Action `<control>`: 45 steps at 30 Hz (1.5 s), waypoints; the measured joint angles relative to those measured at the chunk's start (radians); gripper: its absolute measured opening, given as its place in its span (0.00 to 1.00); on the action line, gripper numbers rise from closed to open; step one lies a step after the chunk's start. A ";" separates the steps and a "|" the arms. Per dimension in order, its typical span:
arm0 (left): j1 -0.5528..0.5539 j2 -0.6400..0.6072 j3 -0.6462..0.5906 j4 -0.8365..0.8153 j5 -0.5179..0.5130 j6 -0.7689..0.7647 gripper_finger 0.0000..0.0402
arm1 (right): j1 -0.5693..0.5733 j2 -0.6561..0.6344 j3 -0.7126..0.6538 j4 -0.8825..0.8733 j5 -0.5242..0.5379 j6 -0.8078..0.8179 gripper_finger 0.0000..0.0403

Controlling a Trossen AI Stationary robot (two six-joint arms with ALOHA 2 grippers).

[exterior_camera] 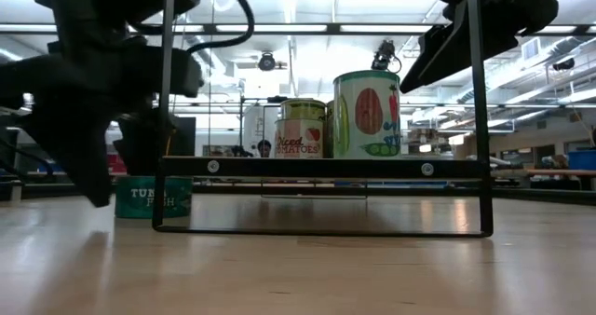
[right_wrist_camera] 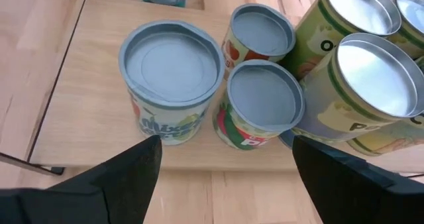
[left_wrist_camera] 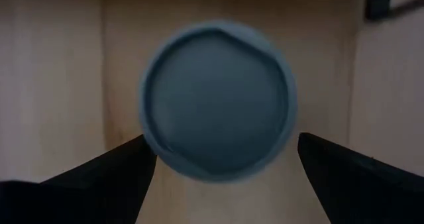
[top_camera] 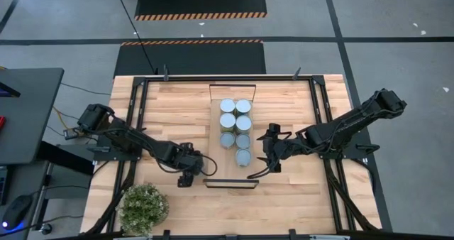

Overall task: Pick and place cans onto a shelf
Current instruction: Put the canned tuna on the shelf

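Seven cans [top_camera: 235,123] crowding the shelf [top_camera: 216,91], left pincer [top_camera: 186,177] released over one can [left_wrist_camera: 217,101], plant [top_camera: 143,208] nearby

- The shelf [top_camera: 230,137] is lying at the tabletop's [top_camera: 177,105] centre, running 12 to 6 o'clock.
- Seven cans [top_camera: 235,123] are sitting on it — bunched toward 12.
- An eighth can [exterior_camera: 153,197] is standing on the tabletop, beside the shelf's 6 o'clock end at 9.
- A plant [top_camera: 143,207] is sitting at 7 — the near corner.

High cam overhead, low cam table-level — both see shelf [top_camera: 235,137].
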 joint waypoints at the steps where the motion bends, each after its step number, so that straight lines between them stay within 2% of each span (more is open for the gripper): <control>1: 0.001 0.000 0.000 0.009 -0.007 -0.007 0.92 | 0.000 0.000 0.000 0.002 0.000 0.000 0.86; 10: 0.007 0.005 -0.005 0.081 -0.081 -0.044 0.92 | 0.001 0.000 0.000 0.007 -0.001 -0.001 0.86; 14: 0.012 0.005 -0.036 0.107 -0.077 -0.046 0.91 | 0.001 0.000 0.000 0.012 -0.001 -0.002 0.86; 23: 0.013 0.006 -0.046 0.151 -0.093 -0.050 0.71 | 0.001 0.000 0.000 0.020 -0.001 0.000 0.86; 26: 0.013 -0.012 -0.046 0.128 -0.093 -0.034 0.70 | 0.001 0.000 0.000 0.020 -0.001 0.000 0.86; 32: 0.055 -0.144 -0.029 0.041 -0.093 -0.051 0.73 | 0.000 0.000 0.000 0.020 -0.001 0.000 0.86; 35: 0.090 -0.195 -0.022 0.052 -0.093 -0.084 0.73 | -0.003 0.000 0.000 0.023 -0.001 0.000 0.86; 42: 0.176 -0.198 -0.020 0.139 0.023 -0.095 0.73 | -0.019 0.000 0.000 0.035 -0.009 0.004 0.86; 45: 0.181 -0.198 0.026 0.108 0.032 -0.053 0.73 | -0.023 0.012 0.000 0.055 -0.027 0.004 0.86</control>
